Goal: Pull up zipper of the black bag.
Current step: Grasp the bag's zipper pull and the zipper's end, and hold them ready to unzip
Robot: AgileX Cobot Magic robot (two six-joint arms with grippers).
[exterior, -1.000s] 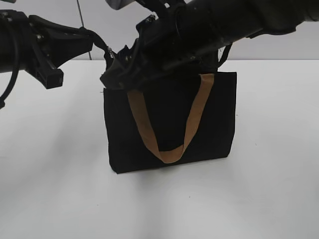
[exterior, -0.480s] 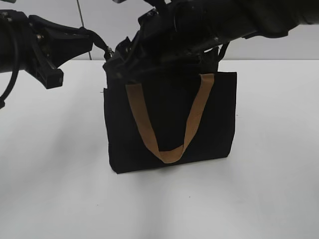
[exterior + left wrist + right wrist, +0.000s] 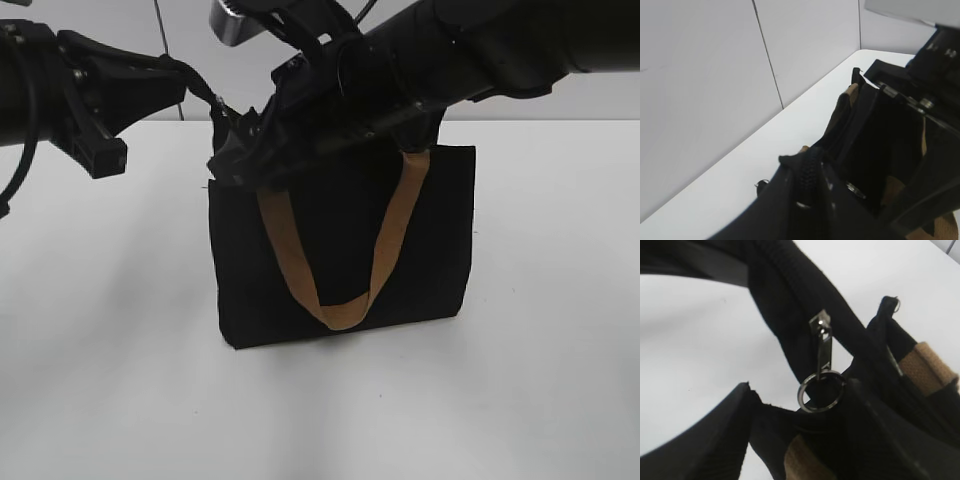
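Observation:
The black bag (image 3: 340,250) stands upright on the white table, one tan strap handle (image 3: 335,305) hanging down its front. My left gripper (image 3: 192,85) is shut on the end of the zipper tape and holds it taut off the bag's top left corner; the left wrist view shows the toothed tape (image 3: 812,160) between the jaws (image 3: 807,187). My right gripper (image 3: 232,158) reaches across to that same corner. In the right wrist view its fingers (image 3: 797,405) stand apart, with the silver pull (image 3: 821,347) and ring (image 3: 821,390) hanging between them. The bag's top edge is hidden behind the right arm.
The white table (image 3: 120,380) spreads round the bag. A pale panelled wall (image 3: 180,40) stands close behind the table's far edge. The right arm (image 3: 470,50) spans the upper middle of the exterior view above the bag.
The right arm has lowered slightly over the bag's top, with its gripper still at the top left corner. The left gripper and the bag have not moved.

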